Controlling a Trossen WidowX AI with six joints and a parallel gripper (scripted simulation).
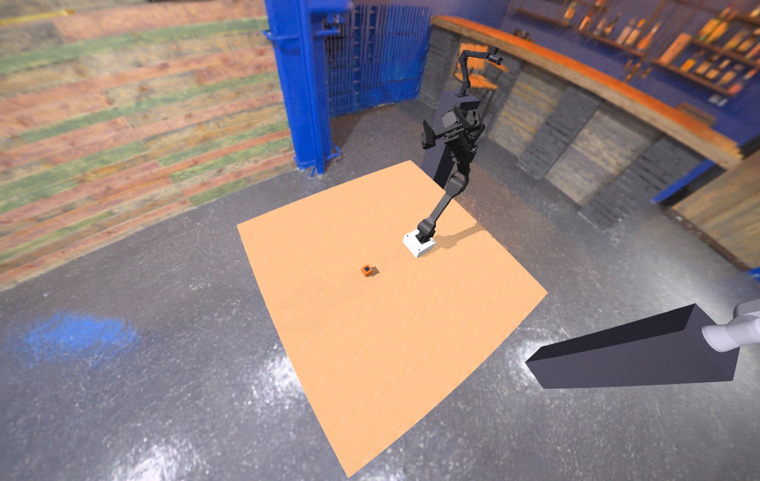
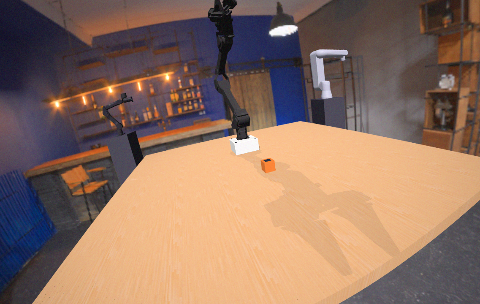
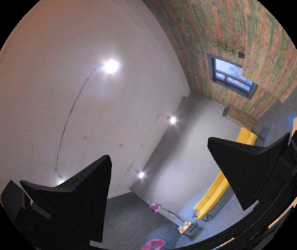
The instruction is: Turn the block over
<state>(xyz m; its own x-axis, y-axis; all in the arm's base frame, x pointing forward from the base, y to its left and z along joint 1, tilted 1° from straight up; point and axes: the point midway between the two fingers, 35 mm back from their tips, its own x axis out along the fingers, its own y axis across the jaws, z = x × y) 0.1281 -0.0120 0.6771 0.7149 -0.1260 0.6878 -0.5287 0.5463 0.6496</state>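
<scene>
The small orange block rests upright on the table, in front of the arm's white base. Its dark square mark is on the top face. My black gripper is open with nothing between its fingers. It is raised high above the table, far from the block, and reaches the top edge of the exterior view. The wrist view shows both fingers spread against the ceiling and walls; the block is not in that view.
The white base of my arm stands on the table behind the block. A second black arm and a pale arm stand on pedestals beyond the table edges. The gripper's shadow falls across the table in the exterior view.
</scene>
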